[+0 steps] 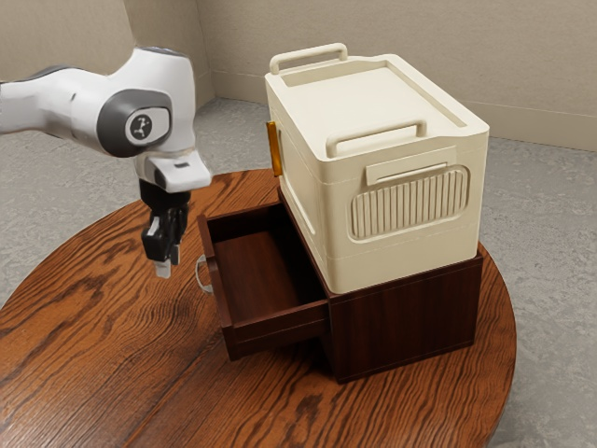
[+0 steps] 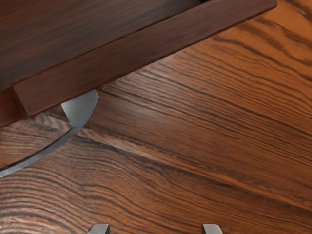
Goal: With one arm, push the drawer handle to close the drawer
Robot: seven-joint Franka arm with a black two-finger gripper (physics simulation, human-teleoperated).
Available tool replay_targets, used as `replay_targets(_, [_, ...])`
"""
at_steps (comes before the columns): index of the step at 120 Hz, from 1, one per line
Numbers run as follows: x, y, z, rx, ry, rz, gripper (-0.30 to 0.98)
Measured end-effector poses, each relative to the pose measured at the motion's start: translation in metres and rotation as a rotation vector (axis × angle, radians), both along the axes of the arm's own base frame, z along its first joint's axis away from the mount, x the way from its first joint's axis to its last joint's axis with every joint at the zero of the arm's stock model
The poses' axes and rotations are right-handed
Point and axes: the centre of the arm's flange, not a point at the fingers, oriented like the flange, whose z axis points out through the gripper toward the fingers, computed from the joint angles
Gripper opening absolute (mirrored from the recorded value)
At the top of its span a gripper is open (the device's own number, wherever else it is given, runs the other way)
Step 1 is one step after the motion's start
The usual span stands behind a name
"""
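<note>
Table [image 1: 93, 373], open dark-brown drawer [image 1: 280, 329], silver handle [image 2: 80, 109]

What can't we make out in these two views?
- Handle: wrist view, one end cut off by the picture's edge.
- Drawer: wrist view, rest of its interior cut off by the edge.
- Arm: exterior view, base cut off by the left edge.
- Cabinet: exterior view, most of its top hidden under the cream box.

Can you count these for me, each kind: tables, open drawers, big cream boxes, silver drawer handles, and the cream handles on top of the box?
Round wooden table: 1
Open drawer: 1
Cream box: 1
Silver drawer handle: 1
Cream top handles: 2
Total: 6
</note>
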Motion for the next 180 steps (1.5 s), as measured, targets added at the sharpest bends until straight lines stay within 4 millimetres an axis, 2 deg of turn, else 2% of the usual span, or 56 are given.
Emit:
replay_targets(11, [0.008, 0.024, -0.007, -0.015, -0.041, 0.003, 0.04])
replay_targets(19, [0.015, 0.034, -0.015, -0.021, -0.056, 0.024, -0.01])
replay_targets(41, [0.028, 0.045, -0.048, -0.024, -0.041, 0.143, -0.07])
replay_targets(63, [0.036, 0.051, -0.068, -0.019, -0.028, 0.259, -0.09])
replay_targets(76, [0.042, 0.040, -0.080, -0.027, -0.025, 0.292, -0.09])
replay_targets(93, [0.053, 0.023, -0.076, -0.028, -0.054, 0.311, -0.10])
replay_targets(113, [0.063, 0.022, -0.078, -0.040, -0.062, 0.376, -0.10])
replay_targets(135, [0.077, 0.015, -0.064, -0.050, -0.098, 0.439, -0.10])
replay_targets(157, [0.095, 0.004, -0.078, -0.060, -0.096, 0.484, -0.10])
replay_targets(180, [0.108, -0.015, -0.069, -0.067, -0.129, 0.504, -0.10])
